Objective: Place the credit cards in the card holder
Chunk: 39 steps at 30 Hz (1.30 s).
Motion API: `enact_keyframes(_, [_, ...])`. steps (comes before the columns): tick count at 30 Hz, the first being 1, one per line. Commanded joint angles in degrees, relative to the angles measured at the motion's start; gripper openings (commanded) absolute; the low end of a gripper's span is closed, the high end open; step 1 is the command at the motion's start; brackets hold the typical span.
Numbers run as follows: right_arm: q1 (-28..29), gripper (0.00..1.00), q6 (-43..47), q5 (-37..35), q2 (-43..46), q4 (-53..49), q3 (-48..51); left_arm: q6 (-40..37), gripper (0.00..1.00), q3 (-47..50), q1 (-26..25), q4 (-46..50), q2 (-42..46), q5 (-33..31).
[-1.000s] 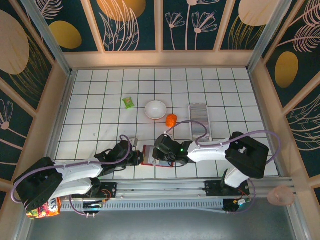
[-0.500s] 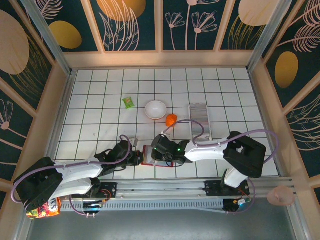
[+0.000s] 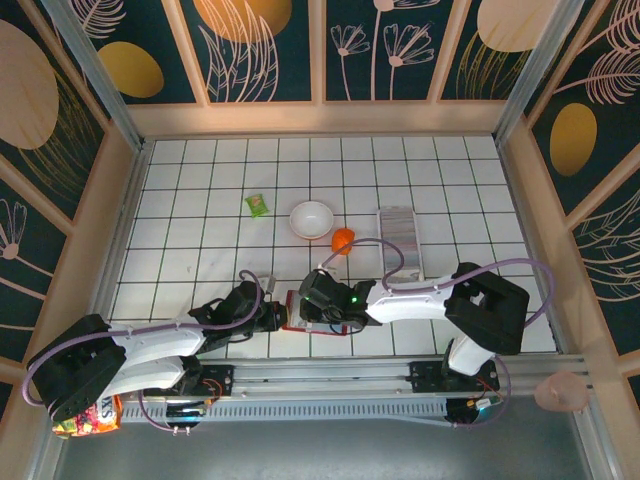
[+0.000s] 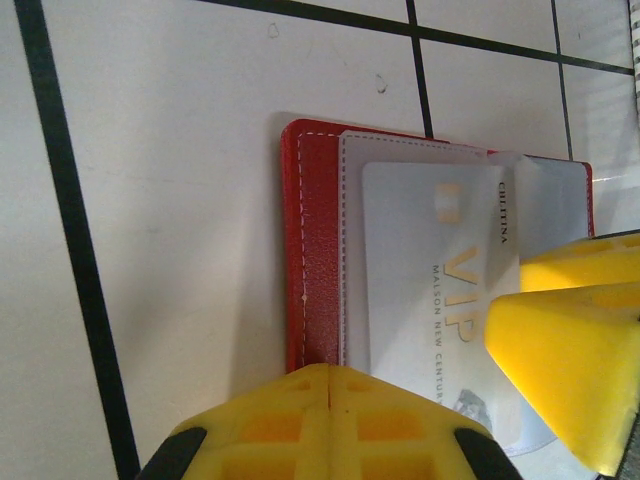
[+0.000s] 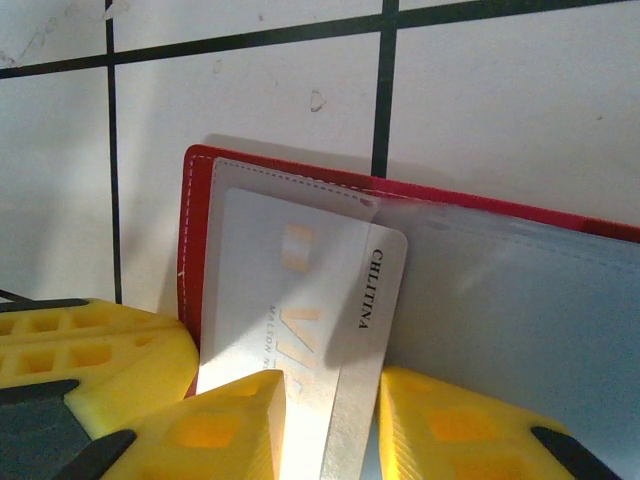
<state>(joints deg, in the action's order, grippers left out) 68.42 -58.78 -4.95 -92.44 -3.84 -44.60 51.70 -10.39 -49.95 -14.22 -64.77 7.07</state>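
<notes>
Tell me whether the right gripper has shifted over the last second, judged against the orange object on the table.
Yes. The right gripper slid left, toward the left arm: its wrist sat almost below the orange object before and is now left of it, over the card holder.

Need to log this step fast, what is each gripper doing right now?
Left gripper: shut, fingers pressed on the card holder edge.
Right gripper: fingers part open at a credit card lying partly in the holder.

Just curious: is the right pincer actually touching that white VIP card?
Touching. In the right wrist view, the right pincer has both yellow fingers apart at the credit card, over the open card holder.
</notes>
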Motion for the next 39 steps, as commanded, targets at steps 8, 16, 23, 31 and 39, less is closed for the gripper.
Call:
enact_keyframes(8, [0.8,0.29,0.1,-4.3,3.8,-4.7,1.2,0.5,0.0,1.2,-0.3,2.2,-0.3,-0.2])
enact_keyframes(16, [1.1,0.0,0.2,-5.7,2.7,-6.9,1.1,0.7,0.0,1.1,-0.3,1.4,-1.0,0.2])
enact_keyframes(23, [1.5,0.0,0.5,-5.1,-0.1,-6.2,0.1,0.7,0.0,1.6,-0.3,1.3,-0.7,0.3])
enact_keyframes(31, [2.5,0.0,1.1,-4.7,-3.7,-4.3,-2.9,1.4,0.0,2.6,-0.3,0.3,-0.2,0.8])
enact_keyframes(39, [3.0,0.0,0.9,-6.1,-3.2,-4.1,-3.7,2.2,0.0,3.5,-0.3,0.1,1.2,0.9])
